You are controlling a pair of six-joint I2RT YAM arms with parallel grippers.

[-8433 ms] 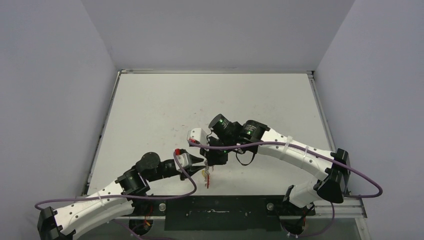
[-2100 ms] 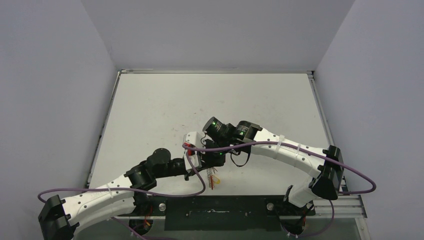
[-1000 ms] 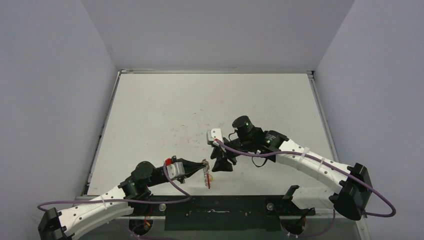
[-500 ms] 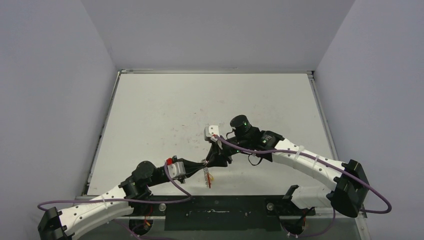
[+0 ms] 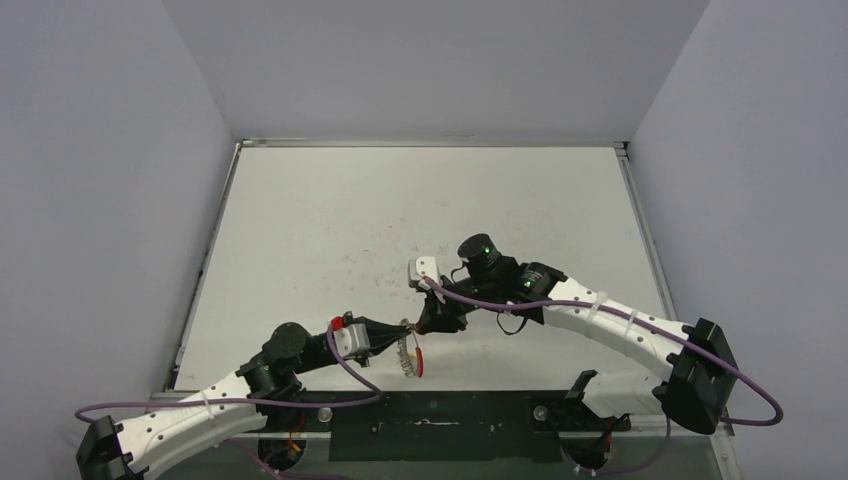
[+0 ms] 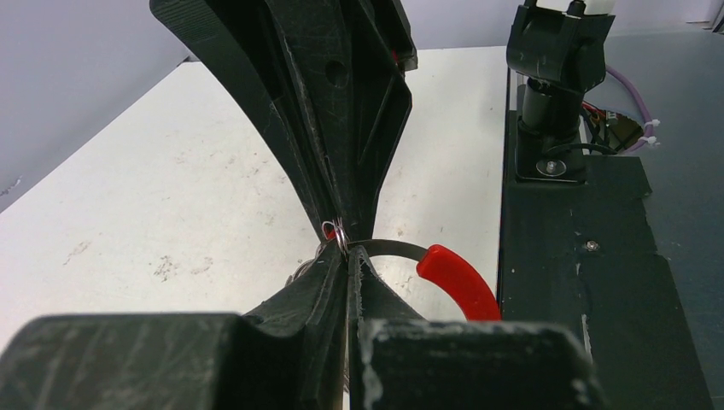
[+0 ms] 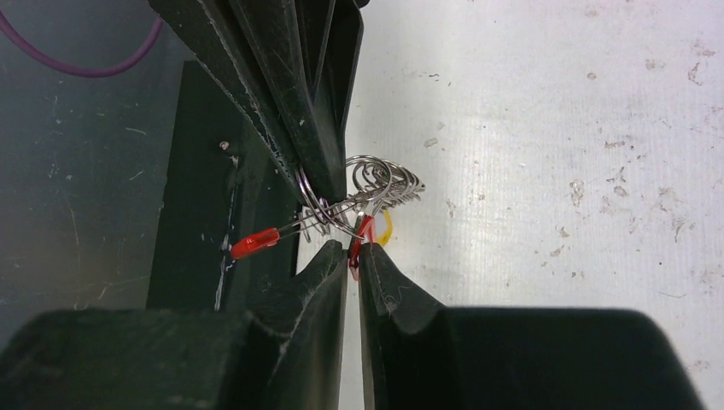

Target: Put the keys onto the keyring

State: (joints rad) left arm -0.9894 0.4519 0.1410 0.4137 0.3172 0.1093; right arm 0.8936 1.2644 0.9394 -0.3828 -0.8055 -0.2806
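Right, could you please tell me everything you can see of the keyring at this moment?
The keyring is a loop of thin silvery wire, coiled in several turns, with a short red sleeve along one arc. It sits near the front edge of the table, pinched in the shut jaws of the left gripper. A red-headed key and a yellow-headed key dangle among its coils. The right gripper appears to nip the red head.

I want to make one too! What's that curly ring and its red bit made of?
The keyring looks like thin metal wire: silvery, glinting coils. Its red sleeve looks like glossy plastic or rubber, smooth with a highlight; I cannot tell which.
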